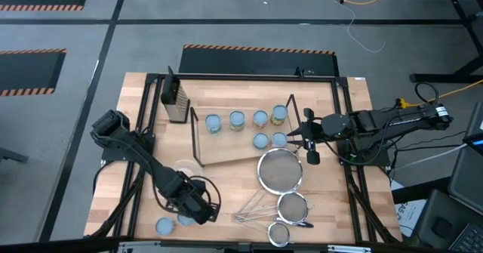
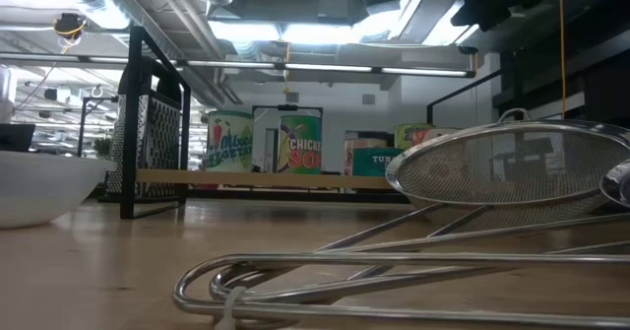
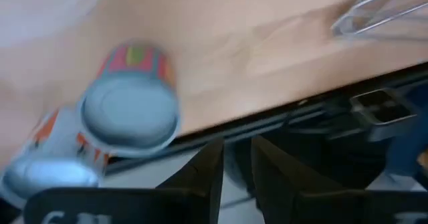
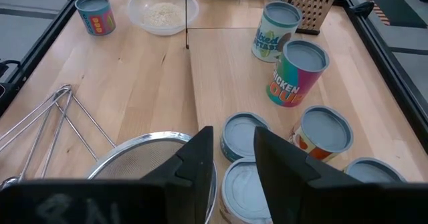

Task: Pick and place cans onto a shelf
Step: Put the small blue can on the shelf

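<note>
high view: six cans (image 1: 237, 119) on the shelf (image 1: 226, 151), four in a row along the far side, two nearer the right end. two more cans (image 1: 164, 225) on the worktop (image 1: 343, 109) at the near left corner, by the left gripper (image 1: 202, 210). right gripper (image 1: 309, 140) hangs at the shelf's right end, just beside the near pair. low view: labelled cans stand on the shelf behind a strainer (image 2: 512, 167); grater (image 2: 157, 138) at left. left wrist view: jaws slightly apart, nothing between them, two cans just ahead. right wrist view: jaws slightly apart and empty over the nearest cans; bowl of grains (image 4: 162, 10) beyond.
</note>
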